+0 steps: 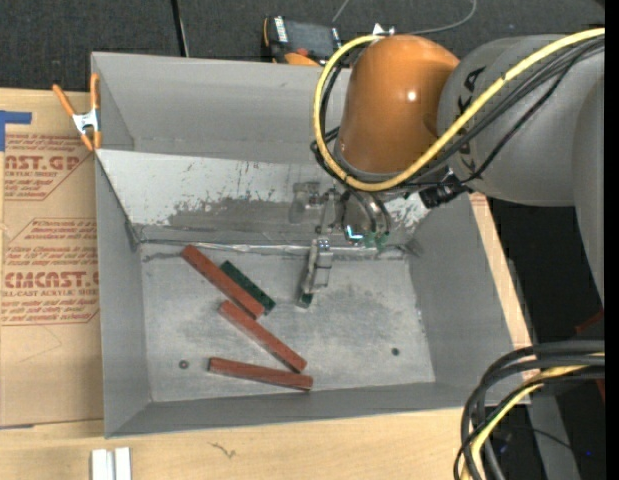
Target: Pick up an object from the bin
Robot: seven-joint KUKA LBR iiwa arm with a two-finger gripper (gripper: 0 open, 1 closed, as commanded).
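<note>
Dark, speckled floor (pixel 109 8) lies beyond the far wall of the grey metal bin (pixel 189 98). A thin black pole (pixel 175 8) rises from it at the upper left, and a fine pale cable (pixel 473 8) loops across it further right. An orange and black device (pixel 294 36) sits just behind the bin. Pale wooden tabletop (pixel 339 443) runs along the near edge
</note>
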